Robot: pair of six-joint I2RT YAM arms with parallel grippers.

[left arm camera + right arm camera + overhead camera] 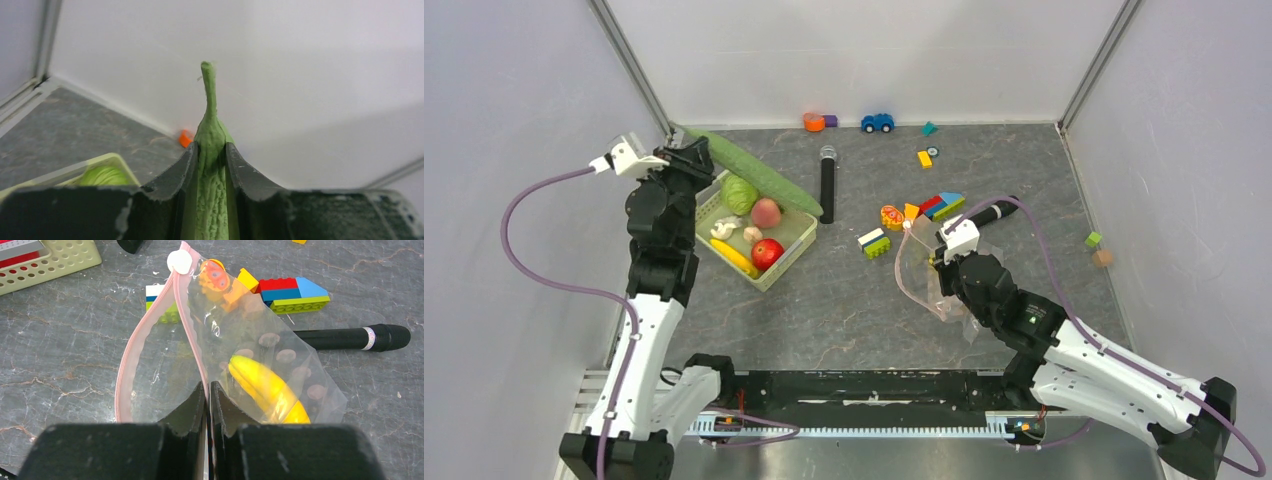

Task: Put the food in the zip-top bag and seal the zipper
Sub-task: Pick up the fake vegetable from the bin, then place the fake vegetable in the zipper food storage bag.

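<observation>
Grey marbled tabletop (844, 300) is stretching between white walls (874, 50) that are closing it in on three sides. Toward 10 o'clock the left gripper (211, 148) is pinching the stem end of a long green vegetable (759, 175), which is running along the far rim of the pale green basket (799, 246). A cabbage (739, 193), pinkish fruit (766, 211) and tomato (767, 252) are lying in the basket. Near 4 o'clock the right gripper (207, 390) is pinching the zip-top bag (260, 325) beside its gaping pink zipper (127, 360). A banana (265, 387) is lying inside the bag. From above, the wrist is hiding most of the clear film.
</observation>
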